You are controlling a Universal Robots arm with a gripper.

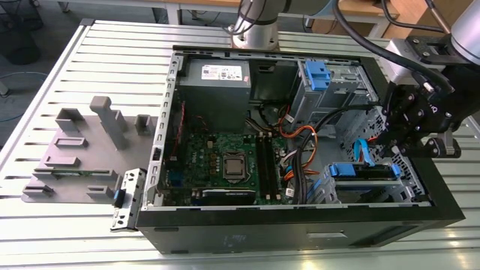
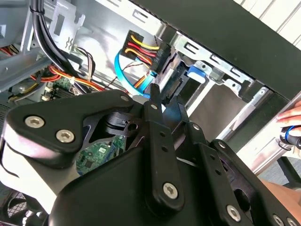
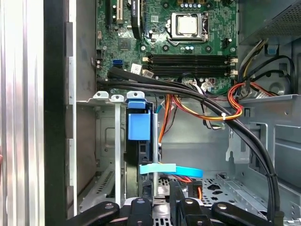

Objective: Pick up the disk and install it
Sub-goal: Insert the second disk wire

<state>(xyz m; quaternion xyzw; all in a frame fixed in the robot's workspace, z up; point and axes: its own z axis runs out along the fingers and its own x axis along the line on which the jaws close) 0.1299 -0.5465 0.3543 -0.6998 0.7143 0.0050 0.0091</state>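
Observation:
The disk (image 1: 365, 171) lies in the lower drive bay at the exterior view's right end of the open computer case, with the blue carrier bracket (image 1: 349, 169) at its inner end. In the first wrist view the disk (image 3: 140, 127) stands edge-on in the bay slot, and a light blue flat cable (image 3: 170, 168) crosses over it. My gripper (image 1: 392, 152) hangs inside the case right at the disk's outer end. In the second wrist view the gripper (image 2: 167, 99) points at the disk's connector end (image 2: 176, 84), beside a plug with red, yellow and black wires (image 2: 143, 47).
A blue-handled drive cage (image 1: 318, 73) and a grey power supply (image 1: 216, 72) sit at the back of the case, beside the motherboard (image 1: 225, 163). Black cable bundles (image 3: 197, 101) run across the bay. A grey fixture (image 1: 82, 152) lies on the slatted table. A hand (image 2: 291, 123) rests outside the case.

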